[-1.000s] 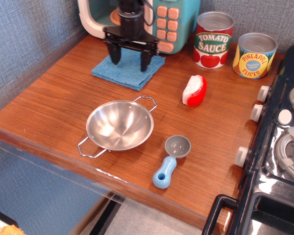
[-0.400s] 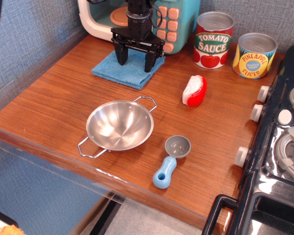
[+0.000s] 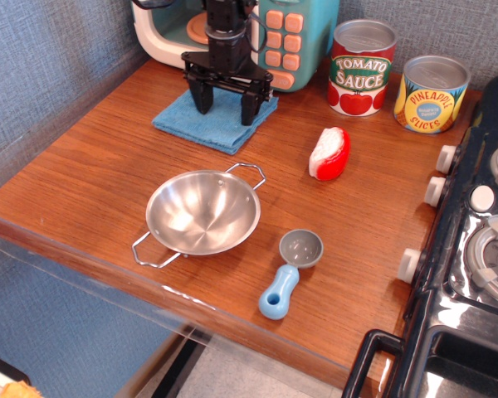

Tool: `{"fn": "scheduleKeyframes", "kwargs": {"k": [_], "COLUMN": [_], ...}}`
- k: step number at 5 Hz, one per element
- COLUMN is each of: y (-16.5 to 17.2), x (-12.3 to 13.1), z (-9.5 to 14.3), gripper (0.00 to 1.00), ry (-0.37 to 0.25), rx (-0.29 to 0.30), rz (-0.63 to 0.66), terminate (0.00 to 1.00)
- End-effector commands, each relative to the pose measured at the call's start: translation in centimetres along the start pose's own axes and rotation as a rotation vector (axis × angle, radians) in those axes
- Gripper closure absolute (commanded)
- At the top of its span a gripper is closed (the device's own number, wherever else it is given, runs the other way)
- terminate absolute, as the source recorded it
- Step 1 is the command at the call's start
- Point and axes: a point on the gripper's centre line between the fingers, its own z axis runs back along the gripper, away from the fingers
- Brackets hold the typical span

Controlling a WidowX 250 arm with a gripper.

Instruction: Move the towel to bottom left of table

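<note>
The blue folded towel (image 3: 209, 126) lies flat on the brown wood-grain table (image 3: 91, 191) at the back, in front of the toy microwave. My black gripper (image 3: 226, 110) hangs straight down over the towel's far half. Its two fingers are spread wide apart, with the tips at or just above the cloth. Nothing is held between them. The arm hides part of the towel's back edge.
A steel bowl (image 3: 202, 211) sits in the middle. A light blue scoop (image 3: 288, 271) lies near the front edge. A red and white brush (image 3: 329, 152), a tomato sauce can (image 3: 361, 67) and a pineapple can (image 3: 432, 93) stand at the back right. A black toy stove (image 3: 473, 249) fills the right side. A teal microwave (image 3: 274, 33) stands behind the towel.
The gripper came down a little, staying open. The towel has slid slightly to the left.
</note>
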Motion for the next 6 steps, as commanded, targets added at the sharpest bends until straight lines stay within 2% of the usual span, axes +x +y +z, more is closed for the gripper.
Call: {"fn": "scheduleKeyframes", "kwargs": {"k": [1,2,5,6], "y": [2.6,3.7,6.3,6.4], "x": [-4.7,-7.7,-17.4,-17.6], "z": [0.3,0.7,3.5,3.8], "gripper": [0.0,0.0,0.0,0.0], "ry": [0.026,0.03,0.032,0.014], "rx": [-0.022,-0.026,0.015,0.022], "rz": [-0.014,-0.003,0.046,0.044], "terminate": [0.0,0.0,0.0,0.0]}}
